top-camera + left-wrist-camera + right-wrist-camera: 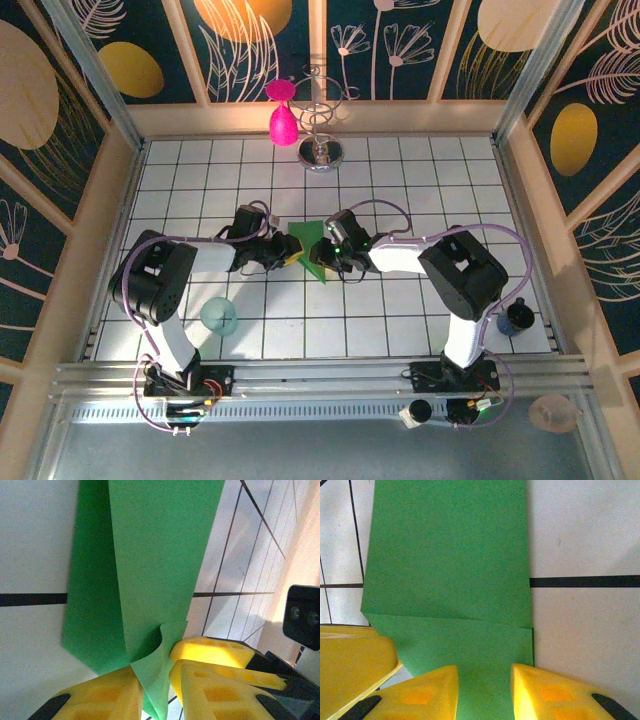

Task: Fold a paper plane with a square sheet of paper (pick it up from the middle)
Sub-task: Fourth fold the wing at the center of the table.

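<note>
Left wrist: left end effector (152,675) part-open around paper (160,555) edge; right end effector (485,675) part-open, fingers straddling same paper.

Both ends of the green paper (450,555) past the top and bottom edges of the wrist views

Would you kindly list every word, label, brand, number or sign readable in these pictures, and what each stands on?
None: no readable text in any view.
The bright green paper sheet is plain and unmarked.
The dark blue wall panels carry only drawn leaves, flowers and ovals.
The white tiled table has only black grid lines.
</note>
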Tool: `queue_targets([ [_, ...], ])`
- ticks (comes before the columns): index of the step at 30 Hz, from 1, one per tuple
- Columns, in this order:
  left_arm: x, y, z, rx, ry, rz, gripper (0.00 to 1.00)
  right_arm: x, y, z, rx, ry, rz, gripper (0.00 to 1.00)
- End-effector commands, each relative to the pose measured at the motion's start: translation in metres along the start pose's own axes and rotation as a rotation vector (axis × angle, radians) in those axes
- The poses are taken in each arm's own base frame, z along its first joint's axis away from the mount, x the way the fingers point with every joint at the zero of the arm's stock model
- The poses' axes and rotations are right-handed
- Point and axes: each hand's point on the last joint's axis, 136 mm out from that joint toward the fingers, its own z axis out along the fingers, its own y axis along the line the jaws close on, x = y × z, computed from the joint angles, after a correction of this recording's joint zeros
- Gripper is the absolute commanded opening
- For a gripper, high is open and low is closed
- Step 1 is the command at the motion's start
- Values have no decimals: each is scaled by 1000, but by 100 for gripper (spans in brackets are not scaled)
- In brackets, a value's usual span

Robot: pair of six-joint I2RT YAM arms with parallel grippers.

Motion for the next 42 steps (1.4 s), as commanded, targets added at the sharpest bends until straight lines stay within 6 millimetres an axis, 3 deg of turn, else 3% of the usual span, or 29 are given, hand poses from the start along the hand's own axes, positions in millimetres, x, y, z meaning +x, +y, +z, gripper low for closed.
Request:
queue_targets([
  [1,-4,-11,1,40,12,16,27,4,-12,6,43,30,-2,34],
  [13,-18,-3,4,33,34,26,27,3,-12,3,33,21,-1,34],
  [27,-19,2,11,2,122,140,24,-2,-6,-4,19,1,-17,36],
  [32,-19,4,10,-5,130,149,18,-6,-1,-7,7,-11,-31,37],
  [36,-21,2,8,-2,118,151,10,-14,9,-16,-15,-51,-61,39],
  [42,-32,-7,-2,-12,29,120,8,-35,19,-41,-5,-180,-176,50],
])
